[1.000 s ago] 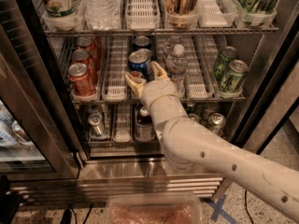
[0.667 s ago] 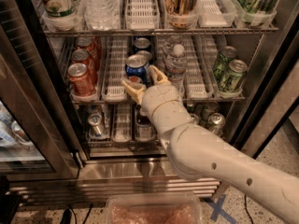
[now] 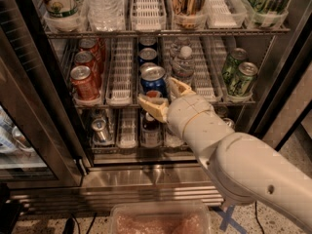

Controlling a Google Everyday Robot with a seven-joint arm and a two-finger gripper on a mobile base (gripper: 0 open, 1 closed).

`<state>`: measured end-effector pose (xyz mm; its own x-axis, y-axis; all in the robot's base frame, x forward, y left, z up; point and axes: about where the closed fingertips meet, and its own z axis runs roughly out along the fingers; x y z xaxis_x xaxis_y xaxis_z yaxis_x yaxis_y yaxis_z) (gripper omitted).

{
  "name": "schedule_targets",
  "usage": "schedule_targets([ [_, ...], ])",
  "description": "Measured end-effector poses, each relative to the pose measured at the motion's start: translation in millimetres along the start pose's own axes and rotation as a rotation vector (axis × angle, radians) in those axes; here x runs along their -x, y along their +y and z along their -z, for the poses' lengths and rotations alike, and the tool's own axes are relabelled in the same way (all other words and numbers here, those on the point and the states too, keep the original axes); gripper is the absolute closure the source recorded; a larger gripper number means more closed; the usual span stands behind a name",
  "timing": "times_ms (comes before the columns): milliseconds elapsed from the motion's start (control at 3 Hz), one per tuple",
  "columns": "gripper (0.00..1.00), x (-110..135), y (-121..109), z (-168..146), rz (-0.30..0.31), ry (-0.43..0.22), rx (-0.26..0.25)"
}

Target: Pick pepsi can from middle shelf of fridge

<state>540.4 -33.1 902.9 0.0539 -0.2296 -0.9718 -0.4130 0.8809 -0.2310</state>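
The fridge stands open in front of me. The middle shelf holds lanes of cans. The front pepsi can, dark blue with a silver top, sits at the front of the centre lane, with two more pepsi cans behind it. My gripper is at this front can. One tan finger lies across its lower left and the other is on its right side, so the fingers are closed on the can. The can's lower part is hidden by the gripper.
Red cans fill the left lane and green-patterned cans the right lane. A water bottle stands just right of the pepsi lane. Bottles stand on the top shelf. More cans are on the lower shelf. A bin sits on the floor.
My gripper and the front pepsi can have shifted slightly right and towards me together. My arm has drawn lower in the view.
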Motion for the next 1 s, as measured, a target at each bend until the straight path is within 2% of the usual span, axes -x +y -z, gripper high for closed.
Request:
schedule_targets([
  [333,1.0,11,-31,18,0.037,0.045,0.026],
  [667,1.0,34,-40,18,0.06,0.063,0.1],
  [1000,1.0,43,-47,11,0.06,0.072,0.215],
])
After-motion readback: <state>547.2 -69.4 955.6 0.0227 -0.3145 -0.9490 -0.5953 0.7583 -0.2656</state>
